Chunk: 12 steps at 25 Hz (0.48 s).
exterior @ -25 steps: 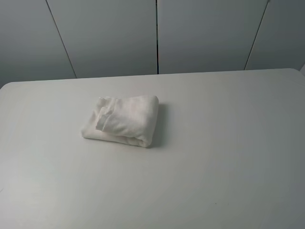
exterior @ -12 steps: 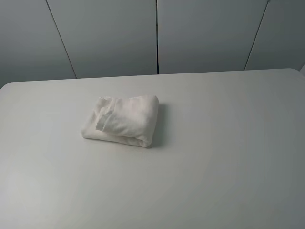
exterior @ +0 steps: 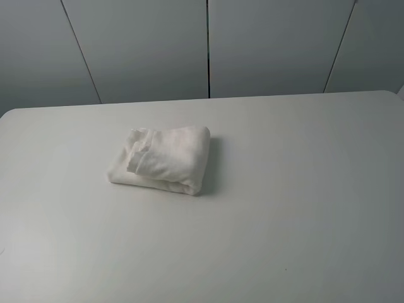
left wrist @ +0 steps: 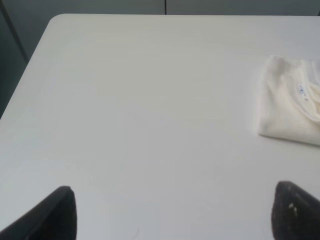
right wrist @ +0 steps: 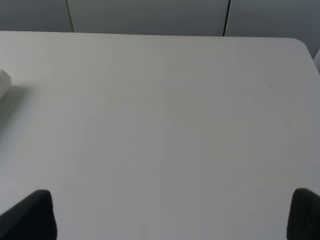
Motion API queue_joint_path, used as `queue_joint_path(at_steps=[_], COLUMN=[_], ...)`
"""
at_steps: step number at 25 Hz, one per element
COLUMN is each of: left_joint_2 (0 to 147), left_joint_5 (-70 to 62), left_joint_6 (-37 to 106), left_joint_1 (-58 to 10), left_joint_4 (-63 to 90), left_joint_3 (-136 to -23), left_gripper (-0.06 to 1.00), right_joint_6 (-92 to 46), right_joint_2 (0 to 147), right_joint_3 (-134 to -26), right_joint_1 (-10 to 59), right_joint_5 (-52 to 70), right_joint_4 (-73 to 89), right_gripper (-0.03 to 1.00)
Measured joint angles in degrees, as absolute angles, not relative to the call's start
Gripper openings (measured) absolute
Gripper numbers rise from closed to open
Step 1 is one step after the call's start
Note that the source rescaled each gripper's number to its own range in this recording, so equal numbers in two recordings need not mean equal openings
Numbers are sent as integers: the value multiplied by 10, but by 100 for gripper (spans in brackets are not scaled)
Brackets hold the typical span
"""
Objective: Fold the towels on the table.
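The towel [exterior: 161, 159] lies folded into a compact bundle on the desk [exterior: 284, 208], left of the desk's middle and toward its far edge. Left pincer [left wrist: 172, 212]: released, fingers spread wide, holding nothing, raised over bare desk on the near side of the towel and well apart from it. The towel's small printed label [left wrist: 302, 89] faces up; its print is too small to read. Right pincer [right wrist: 172, 215]: likewise released and holding nothing, over bare desk well apart from the towel, of which only a corner [right wrist: 4, 80] enters the right wrist view. Only the dark fingertips [left wrist: 57, 212] of each pincer show; both arms are out of the high view, so their pose cannot be told.
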<state>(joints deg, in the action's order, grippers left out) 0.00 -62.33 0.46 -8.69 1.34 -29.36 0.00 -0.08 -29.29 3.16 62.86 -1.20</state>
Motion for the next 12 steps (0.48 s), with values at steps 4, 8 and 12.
queue_joint_path(at_steps=[4, 8, 12], left_joint_2=[0, 0, 0], left_joint_5=[-623, -623, -623], left_joint_6=[5, 4, 4], left_joint_1=[-99, -132, -133], left_joint_4=[13, 13, 13], left_joint_3=[-294, -294, -294], left_gripper=[100, 100, 100], right_joint_6=[-5, -5, -5], right_joint_2=[-1, -1, -1], right_joint_3=[-293, -293, -293], right_joint_1=[32, 32, 32], right_joint_5=[629, 629, 629], right_joint_4=[25, 27, 26], right_gripper=[100, 100, 100])
